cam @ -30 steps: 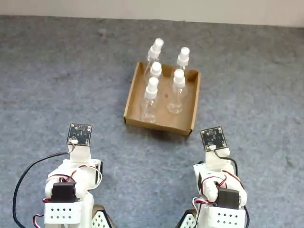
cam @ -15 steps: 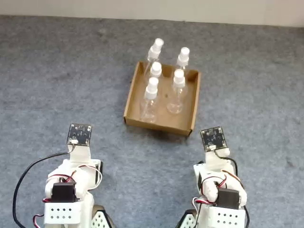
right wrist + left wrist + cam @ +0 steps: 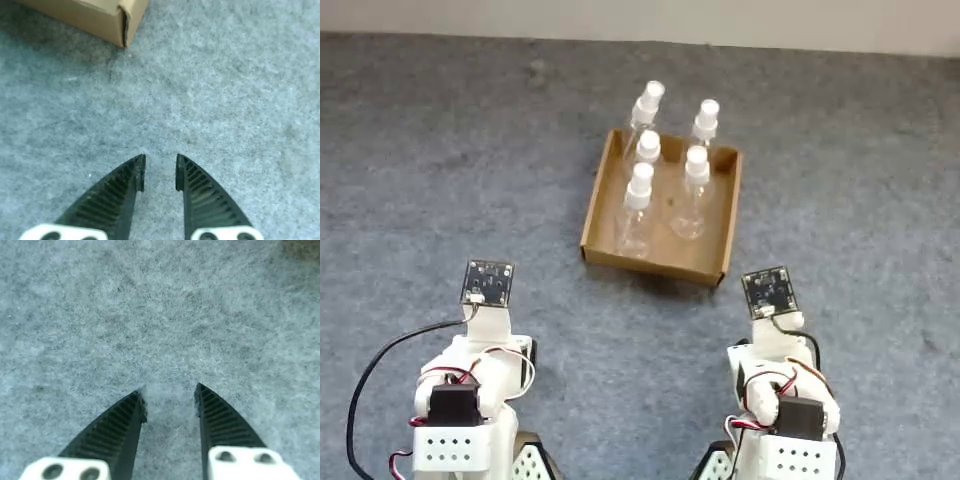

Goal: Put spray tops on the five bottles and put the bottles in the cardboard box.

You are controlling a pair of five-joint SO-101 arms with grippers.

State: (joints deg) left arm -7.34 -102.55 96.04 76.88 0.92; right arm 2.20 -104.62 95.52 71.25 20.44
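High view: shallow brown cardboard box [image 3: 655,262] toward the far edge of the grey felt surface [image 3: 440,150]. Five clear plastic bottles with white spray tops [image 3: 638,200] upright inside, far pair at the far wall. Arms at the near edge.

Left wrist view: left tool [image 3: 170,395] parted slightly, empty, over bare felt.

Right wrist view: right tool [image 3: 160,167] parted narrowly, empty; box corner [image 3: 100,17] beyond.

Judged: capping and boxing apparently complete; next, only a check of the far pair's seating.
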